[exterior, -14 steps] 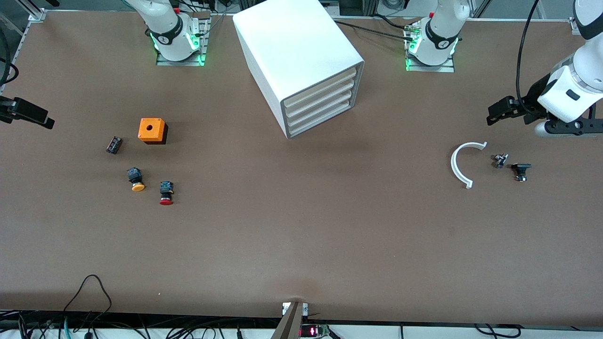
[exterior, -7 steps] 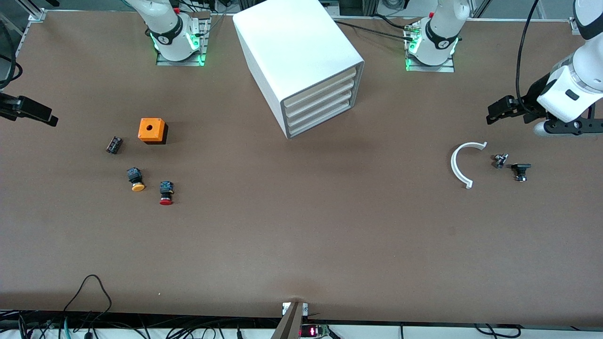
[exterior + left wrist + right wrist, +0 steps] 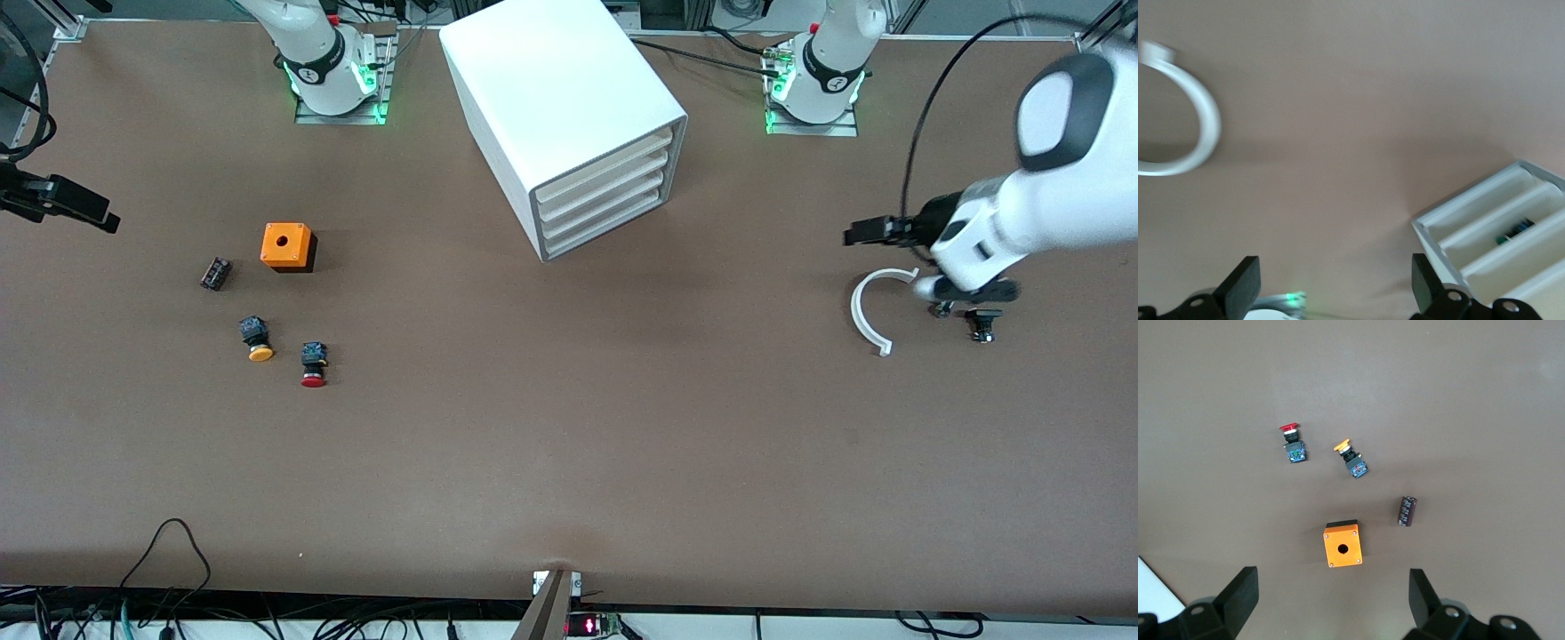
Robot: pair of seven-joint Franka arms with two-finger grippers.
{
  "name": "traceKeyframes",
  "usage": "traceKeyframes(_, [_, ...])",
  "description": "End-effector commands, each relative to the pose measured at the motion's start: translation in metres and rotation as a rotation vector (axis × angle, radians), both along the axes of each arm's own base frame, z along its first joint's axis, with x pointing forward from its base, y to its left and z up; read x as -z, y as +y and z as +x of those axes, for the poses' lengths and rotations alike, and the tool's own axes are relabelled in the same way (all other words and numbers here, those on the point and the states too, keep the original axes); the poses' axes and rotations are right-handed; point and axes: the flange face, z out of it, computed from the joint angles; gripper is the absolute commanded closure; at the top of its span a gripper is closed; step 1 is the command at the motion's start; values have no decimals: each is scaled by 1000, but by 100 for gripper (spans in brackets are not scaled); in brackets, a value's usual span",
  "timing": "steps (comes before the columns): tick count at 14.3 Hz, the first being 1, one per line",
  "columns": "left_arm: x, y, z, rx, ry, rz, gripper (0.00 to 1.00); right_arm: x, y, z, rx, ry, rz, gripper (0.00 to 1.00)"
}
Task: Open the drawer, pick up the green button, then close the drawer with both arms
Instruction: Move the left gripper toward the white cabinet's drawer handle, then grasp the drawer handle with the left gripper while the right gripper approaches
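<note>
The white cabinet (image 3: 569,107) stands between the two arm bases, and its four cream drawer fronts (image 3: 605,197) are all shut. In the left wrist view the drawer fronts (image 3: 1498,230) show, with a small green and dark thing (image 3: 1513,231) in a gap between them. It may be the button. My left gripper (image 3: 867,233) is open and empty over the table by a white curved piece (image 3: 867,307); the left wrist view shows it open too (image 3: 1335,293). My right gripper (image 3: 80,209) is open and empty at the right arm's end of the table (image 3: 1331,600).
An orange box (image 3: 286,246), a black part (image 3: 214,273), a yellow-capped button (image 3: 257,339) and a red-capped button (image 3: 313,364) lie toward the right arm's end. Small dark parts (image 3: 982,322) lie beside the curved piece.
The left arm has swung toward the cabinet, and its gripper has moved from the table's end to over the curved piece. The right gripper has drifted slightly toward its base.
</note>
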Motion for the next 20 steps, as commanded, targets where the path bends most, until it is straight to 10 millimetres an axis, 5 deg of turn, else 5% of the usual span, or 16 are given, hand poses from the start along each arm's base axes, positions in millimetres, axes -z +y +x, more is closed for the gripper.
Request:
traceKeyframes(1, [75, -57, 1, 22, 151, -167, 0, 15, 5, 6, -25, -11, 0, 0])
traceKeyframes(5, [163, -156, -31, -47, 318, -355, 0, 59, 50, 16, -85, 27, 4, 0])
traceKeyframes(7, [200, -188, -56, -48, 297, -429, 0, 81, 74, 26, -118, 44, 13, 0])
traceKeyframes(11, [227, -212, -96, 10, 276, -516, 0, 119, 170, 41, -110, 27, 0, 0])
traceKeyframes(16, [255, -232, -146, 49, 330, -565, 4, 143, 258, 37, -254, 14, -8, 0])
traceKeyframes(17, [257, -233, -148, 41, 324, -562, 16, 149, 277, 33, -281, 13, -11, 0])
traceKeyframes(19, [261, -236, -157, 60, 316, -563, 100, 153, 309, 24, -326, -2, -10, 0])
traceKeyframes(20, [263, -236, -157, 64, 314, -566, 100, 151, 323, 18, -352, -7, -8, 0])
